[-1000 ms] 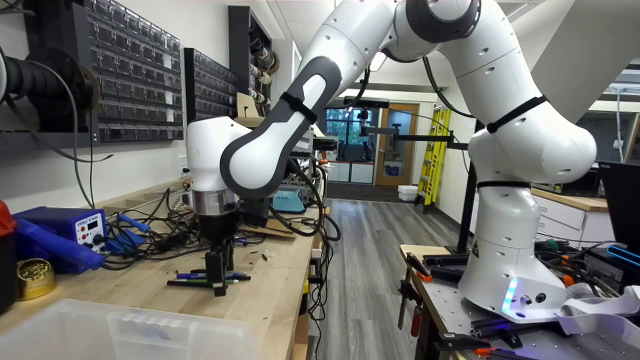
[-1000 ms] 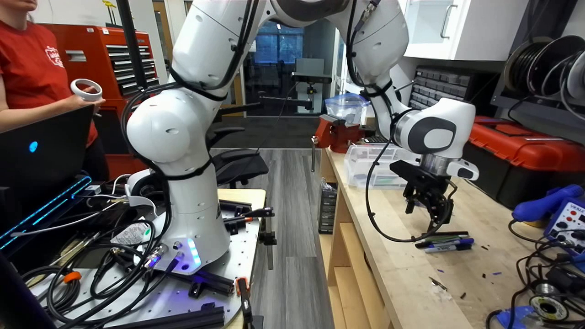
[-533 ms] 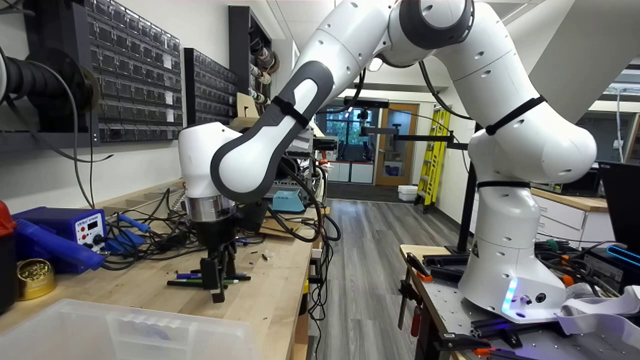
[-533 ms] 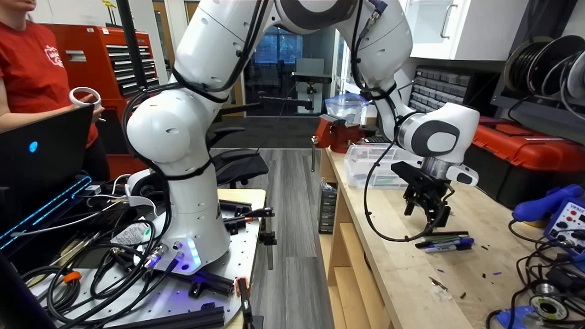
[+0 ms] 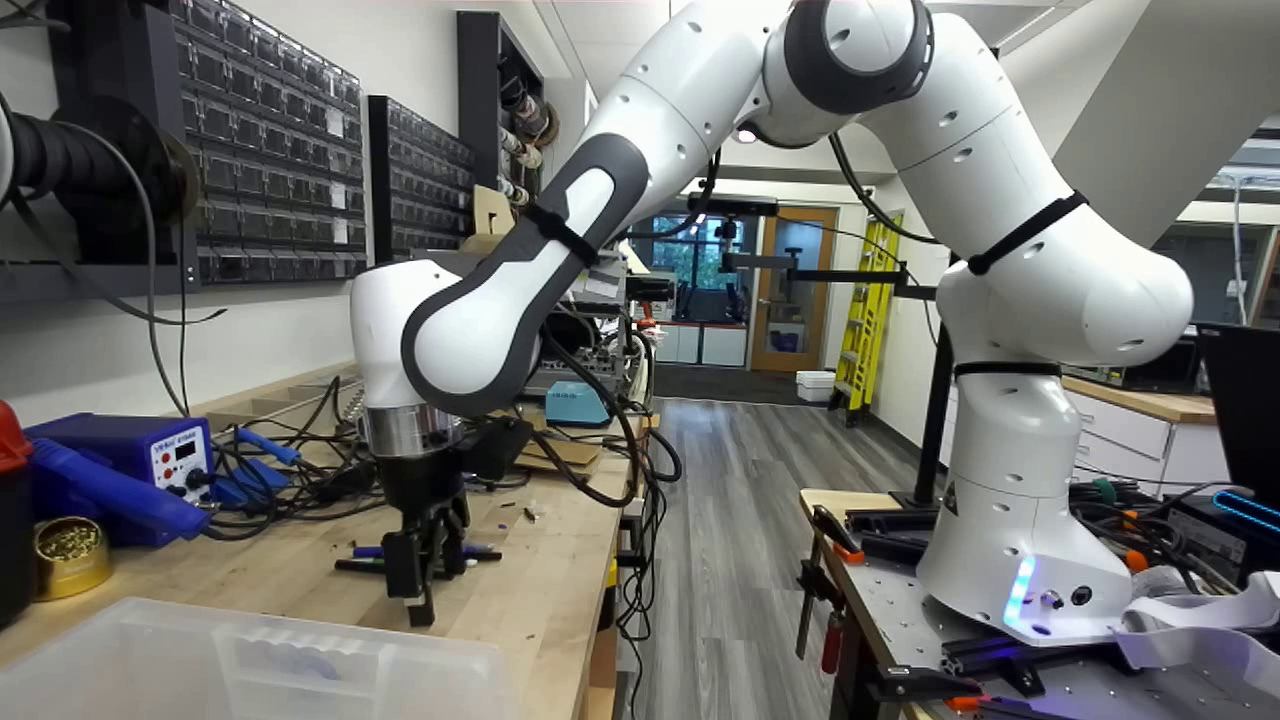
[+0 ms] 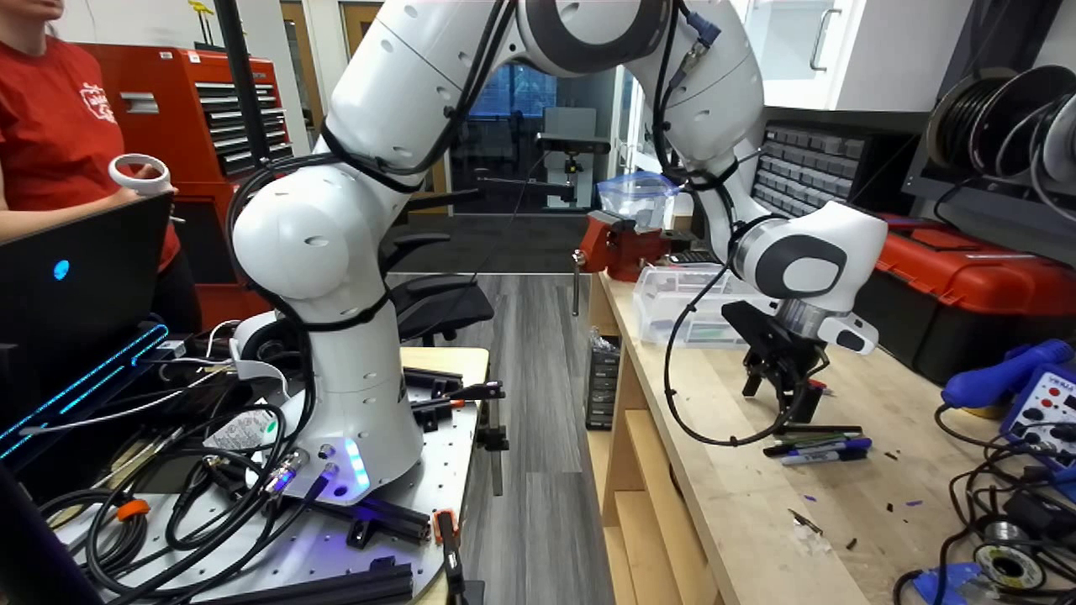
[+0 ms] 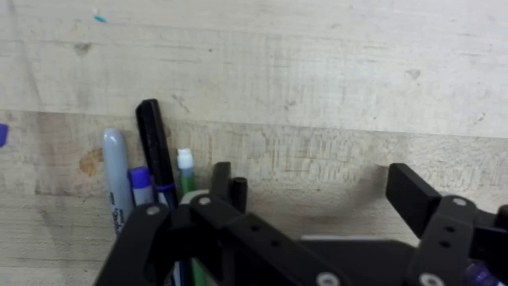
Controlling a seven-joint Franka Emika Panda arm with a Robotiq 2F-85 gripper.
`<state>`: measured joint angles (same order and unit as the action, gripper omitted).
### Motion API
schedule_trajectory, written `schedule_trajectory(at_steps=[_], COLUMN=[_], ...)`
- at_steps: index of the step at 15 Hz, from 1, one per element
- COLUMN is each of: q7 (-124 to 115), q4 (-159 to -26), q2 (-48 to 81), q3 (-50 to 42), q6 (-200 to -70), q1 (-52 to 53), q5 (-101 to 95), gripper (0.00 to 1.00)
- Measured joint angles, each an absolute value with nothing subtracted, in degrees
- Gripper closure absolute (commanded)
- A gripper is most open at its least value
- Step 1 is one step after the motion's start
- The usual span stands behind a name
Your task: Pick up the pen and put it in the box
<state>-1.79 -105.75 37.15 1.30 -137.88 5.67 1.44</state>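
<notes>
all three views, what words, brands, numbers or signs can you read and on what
"YIHUA", probably, on the blue device; what follows is blurred.
Grey marker: black lettering, too blurred.
Red shirt: white print, too blurred.
Laptop: glowing blue logo, no words.
Small spool and any other lettering: too small.

Looks like YIHUA on the boxy blue device with a white front panel (image 5: 125, 441) (the digits after it are mush). The black laptop (image 6: 92, 294) wears a glowing blue alien-head logo (image 6: 60, 270). Dark print on the pale grey plastic marker (image 7: 115, 171) is too blurry.
</notes>
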Motion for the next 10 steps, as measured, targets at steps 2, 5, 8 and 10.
schedule_trajectory(at_steps=[2,5,8,10], q7=[-1.79,-1.79,-1.79,-1.78], q4=[-105.42,-104.82,-104.27,-104.09], q2=[37.15,37.16,37.41,37.81], q3=[1.26,0.95,0.93,1.01], q6=[-138.51,-139.91,-140.28,-140.29], q1=[5.22,4.31,3.49,3.40], q5=[1.60,1.59,1.59,1.60], gripper=[0.00,0.00,0.00,0.00])
